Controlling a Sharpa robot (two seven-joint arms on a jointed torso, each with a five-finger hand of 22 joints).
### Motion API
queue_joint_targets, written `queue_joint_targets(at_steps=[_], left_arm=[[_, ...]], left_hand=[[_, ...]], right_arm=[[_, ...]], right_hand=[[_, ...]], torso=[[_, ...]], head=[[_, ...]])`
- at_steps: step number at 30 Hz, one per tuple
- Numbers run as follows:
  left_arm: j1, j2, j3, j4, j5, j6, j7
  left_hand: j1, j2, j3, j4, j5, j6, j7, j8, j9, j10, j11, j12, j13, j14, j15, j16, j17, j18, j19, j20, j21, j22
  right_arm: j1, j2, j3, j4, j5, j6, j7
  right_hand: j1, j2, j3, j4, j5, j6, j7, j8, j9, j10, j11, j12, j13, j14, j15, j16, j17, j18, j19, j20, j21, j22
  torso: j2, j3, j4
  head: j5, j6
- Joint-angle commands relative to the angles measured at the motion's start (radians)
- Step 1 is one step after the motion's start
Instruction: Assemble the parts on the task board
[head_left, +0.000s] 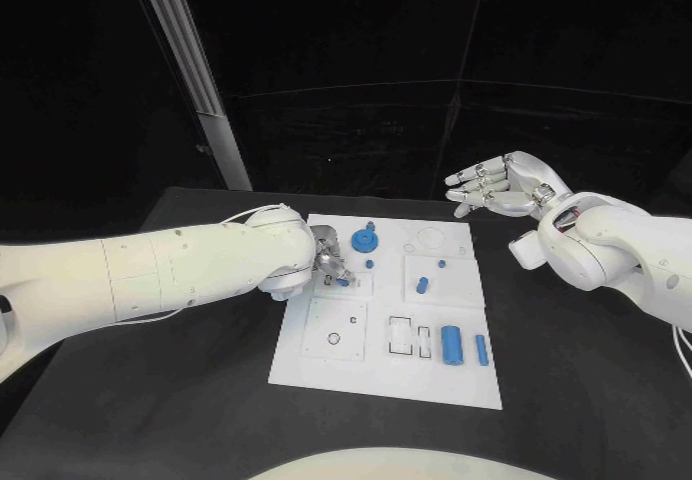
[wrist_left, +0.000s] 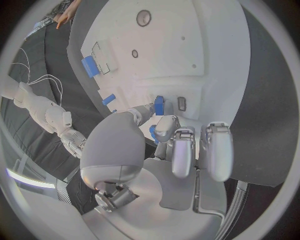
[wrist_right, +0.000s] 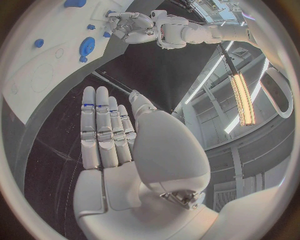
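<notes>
Blue part (wrist_left: 159, 105), at left hand (wrist_left: 164, 131) fingertips

I count 1 task board (head_left: 378, 350), white, on 1 black table (head_left: 577, 370). Blue parts on it: approx. 8 visible from my head: 1 round gear-like part (head_left: 366, 240), 1 big cylinder (head_left: 453, 345), 1 slim bar (head_left: 482, 349), 5 small pcs. My hands: 2.

The task board (head_left: 433, 375) looks like smooth matt white plastic, and the parts on it, such as the blue cylinder (head_left: 451, 345) and the blue gear-like disc (head_left: 366, 241), look like matt blue plastic. The surface (head_left: 216, 400) is matt black, cloth-like. The left hand (wrist_left: 181, 145) and right hand (wrist_right: 106, 130) have satin silver metallic-looking fingers (wrist_right: 90, 125), while the arms' shells (head_left: 159, 270) are glossy white plastic.
</notes>
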Motion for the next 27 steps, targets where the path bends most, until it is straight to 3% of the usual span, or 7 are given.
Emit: queue_joint_targets(at_steps=[1,10,17,27], left_arm=[[0.0,-0.001,0.0,0.003,-0.009,0.028,-0.012],[0.001,0.0,0.0,-0.001,-0.009,0.029,-0.011],[0.001,0.007,0.0,-0.01,-0.009,0.036,-0.011],[0.001,0.014,0.0,-0.021,-0.009,0.052,-0.012]], left_hand=[[-0.007,0.002,0.127,-0.131,0.007,0.002,-0.006,0.004,0.002,0.008,-0.002,0.004,0.002,0.106,-0.008,0.006,0.263,-0.015,0.049,-0.005,0.007,0.113],[-0.022,0.001,0.118,-0.128,0.006,0.01,-0.009,0.009,0.004,0.01,-0.005,0.005,0.001,0.106,-0.011,0.006,0.263,-0.015,0.049,-0.008,0.006,0.113],[-0.068,-0.012,0.05,-0.109,0.001,0.028,-0.019,0.012,0.002,0.015,-0.012,0.01,0.005,0.106,-0.017,0.006,0.263,-0.016,0.051,-0.014,0.009,0.119],[-0.087,-0.009,-0.003,-0.095,0.002,0.04,-0.022,0.009,-0.003,0.019,-0.015,0.016,0.01,0.106,-0.02,0.006,0.263,-0.016,0.053,-0.017,0.01,0.122]], right_arm=[[0.002,0.001,0.001,0.001,-0.001,0.009,0.008],[0.002,0.002,0.001,0.0,-0.001,0.009,0.008],[0.002,0.003,0.001,0.0,-0.001,0.009,0.008],[0.002,0.004,0.001,0.0,-0.001,0.01,0.007]], right_hand=[[-0.008,0.001,0.002,0.006,-0.003,-0.004,0.0,0.0,0.0,-0.005,0.001,-0.001,-0.001,-0.001,0.008,-0.003,-0.002,0.004,0.002,0.006,-0.004,-0.001],[-0.011,0.001,0.001,0.007,-0.003,-0.005,0.0,0.0,0.0,-0.005,0.001,-0.001,-0.001,-0.001,0.008,-0.004,-0.002,0.004,0.003,0.007,-0.005,-0.002],[-0.015,0.001,-0.001,0.009,-0.003,-0.005,0.0,0.0,0.0,-0.006,0.001,0.0,-0.002,0.0,0.009,-0.006,-0.002,0.004,0.003,0.008,-0.008,-0.004],[-0.019,0.001,-0.003,0.01,-0.003,-0.005,0.0,0.0,0.0,-0.006,0.002,0.0,-0.002,0.0,0.009,-0.007,-0.003,0.004,0.004,0.008,-0.011,-0.005]], torso=[[0.0,0.0004,-0.0001],[0.0,0.0003,-0.0001],[0.001,0.0,-0.0009],[0.0,0.0002,0.0002]], head=[[0.0,-0.003],[-0.001,-0.004],[-0.003,-0.007],[-0.006,-0.011]])
